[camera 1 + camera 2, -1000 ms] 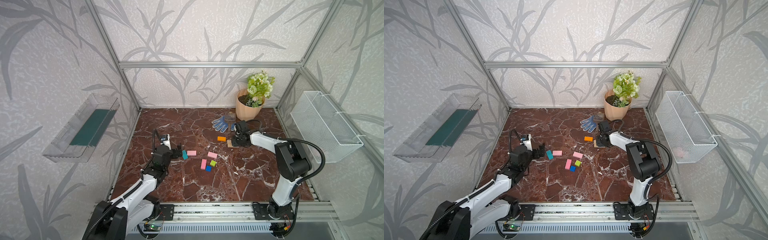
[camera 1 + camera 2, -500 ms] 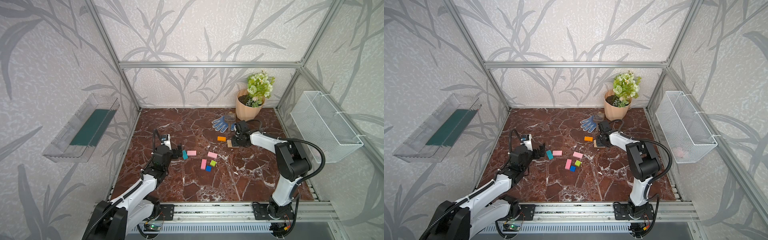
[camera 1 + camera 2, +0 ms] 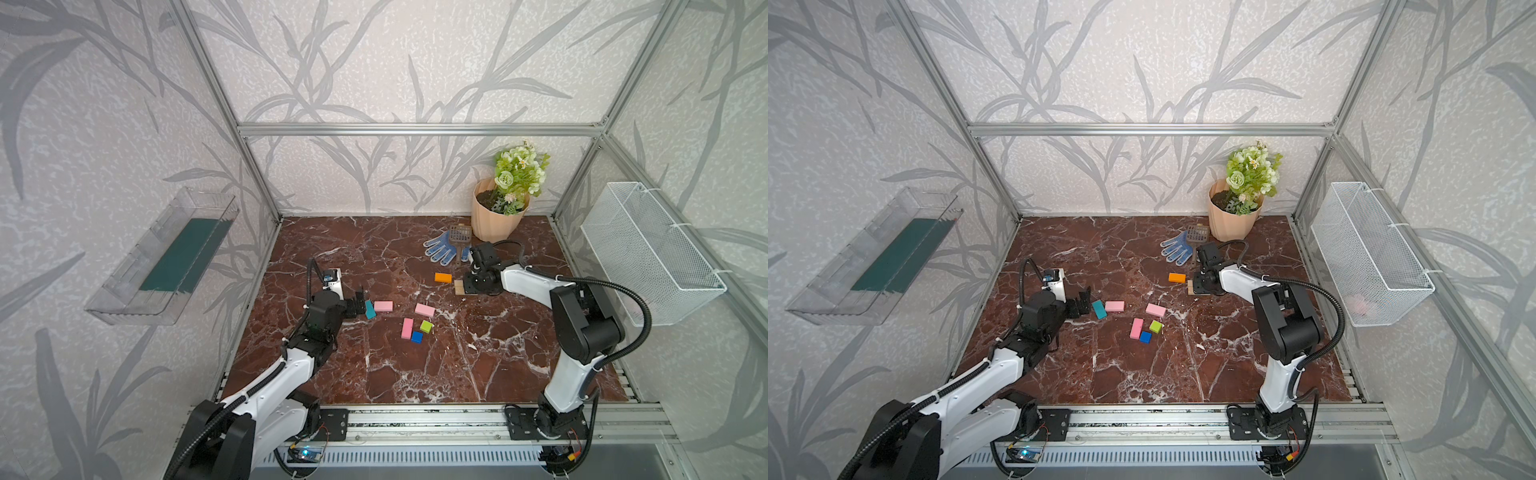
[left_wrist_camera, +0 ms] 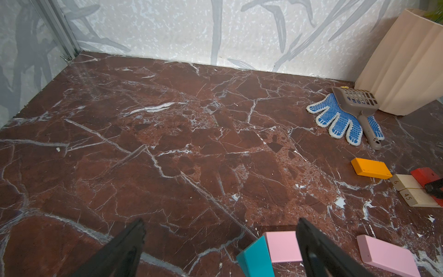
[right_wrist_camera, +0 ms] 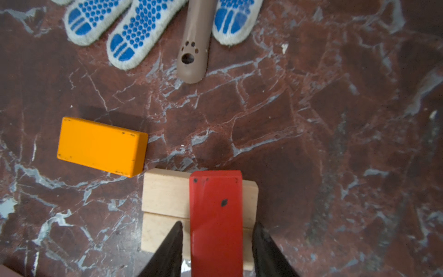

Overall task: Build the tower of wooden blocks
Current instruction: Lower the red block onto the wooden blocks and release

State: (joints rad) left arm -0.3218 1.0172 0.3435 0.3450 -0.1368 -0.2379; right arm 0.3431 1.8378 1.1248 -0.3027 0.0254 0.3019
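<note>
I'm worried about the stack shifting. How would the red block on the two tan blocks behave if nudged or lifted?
The red block looks like rigid painted wood, so it should lift without flexing. Its smooth paint may let it slide on the tan blocks if nudged. Lying flat across both, it seems unlikely to tip or roll.

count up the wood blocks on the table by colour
pink blocks: 3
tan blocks: 2
red block: 1
orange block: 1
teal block: 1
green block: 1
blue block: 1
total: 10
</note>
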